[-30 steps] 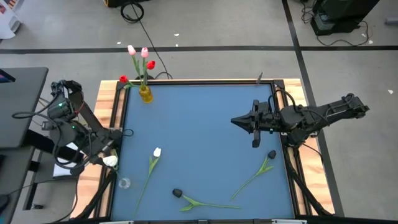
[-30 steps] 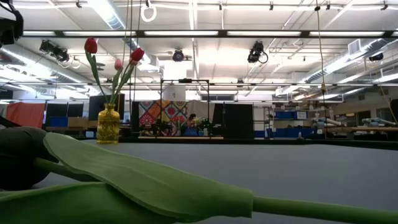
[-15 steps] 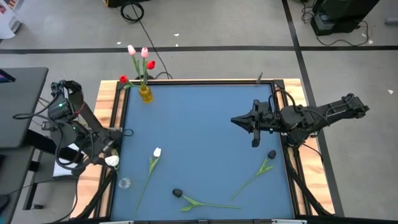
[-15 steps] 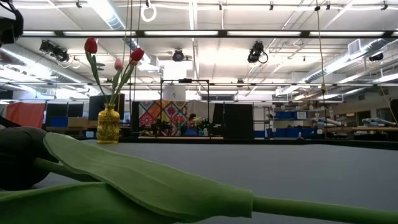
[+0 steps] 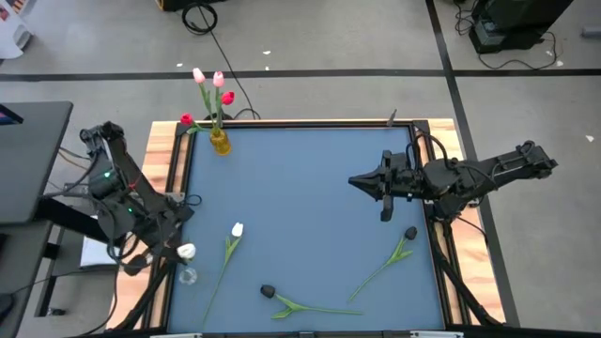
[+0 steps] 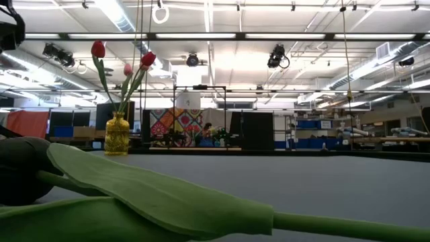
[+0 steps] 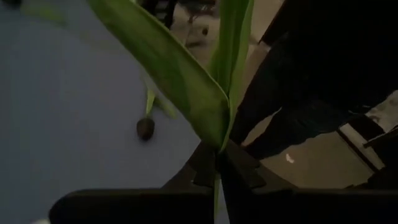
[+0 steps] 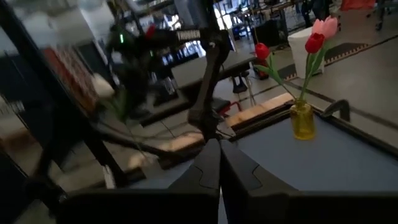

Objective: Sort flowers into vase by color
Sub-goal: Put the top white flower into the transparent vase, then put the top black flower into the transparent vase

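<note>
My left gripper (image 5: 171, 240) hangs over the table's left rail, shut on a white tulip; its head (image 5: 186, 251) shows just beyond the fingers. Close by stands a small clear vase (image 5: 188, 276). A yellow vase (image 5: 220, 141) at the far left corner holds red and pink tulips. Lying flat on the blue table are another white tulip (image 5: 237, 229) and two black tulips (image 5: 268, 292) (image 5: 410, 234). My right gripper (image 5: 362, 181) is shut, held over the table's right half and pointing left. My left gripper pinches the white tulip's thin green stem (image 7: 218, 163) between its two fingertips, right at the base of the leaves. The broad leaves (image 7: 186, 81) stick out past the fingers. The flower is lifted clear of the table.
Wooden rails (image 5: 171, 160) frame the blue table on both sides. The wide middle of the table (image 5: 300, 197) carries nothing. In the low view a black tulip's head (image 6: 20, 168) and leaf fill the foreground, with the yellow vase (image 6: 117, 134) far behind.
My left arm has moved down and turned slightly, carrying the white tulip; its head now sits nearer the clear vase. My right arm has kept still.
</note>
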You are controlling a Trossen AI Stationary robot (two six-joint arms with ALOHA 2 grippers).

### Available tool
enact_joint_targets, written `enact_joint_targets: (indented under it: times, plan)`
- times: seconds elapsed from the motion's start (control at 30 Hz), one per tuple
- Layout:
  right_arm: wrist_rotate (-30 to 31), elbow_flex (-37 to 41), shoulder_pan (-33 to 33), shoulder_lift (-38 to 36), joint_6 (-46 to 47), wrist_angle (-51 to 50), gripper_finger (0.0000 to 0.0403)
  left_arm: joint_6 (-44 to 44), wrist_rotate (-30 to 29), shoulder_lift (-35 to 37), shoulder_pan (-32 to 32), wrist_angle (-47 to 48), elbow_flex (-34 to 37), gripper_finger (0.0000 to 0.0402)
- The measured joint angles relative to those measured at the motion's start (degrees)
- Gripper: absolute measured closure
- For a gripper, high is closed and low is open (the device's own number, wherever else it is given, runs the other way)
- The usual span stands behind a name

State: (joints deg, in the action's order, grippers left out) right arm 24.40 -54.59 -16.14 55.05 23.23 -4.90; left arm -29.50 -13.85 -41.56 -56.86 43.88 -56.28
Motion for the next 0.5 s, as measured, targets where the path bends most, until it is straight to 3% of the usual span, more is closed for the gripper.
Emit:
enact_joint_targets:
  times: [0.13,0.33,0.43,0.5]
  plan:
    - [0.6,0.0,0.7,1.7,8.4,2.0,0.0370,-10.9,-0.5,-0.3,0.0,6.0,1.6,0.0356]
    - [0.6,0.0,2.1,5.5,24.3,-2.9,0.0329,-19.1,-0.6,-1.0,0.0,11.2,1.6,0.0257]
    - [-4.2,0.0,2.4,8.0,26.2,-4.0,0.0310,-21.9,0.7,-0.7,0.0,11.2,1.6,0.0205]
    - [-8.4,0.0,2.4,9.3,25.3,-5.0,0.0300,-23.6,4.5,-0.6,0.0,11.3,1.4,0.0174]
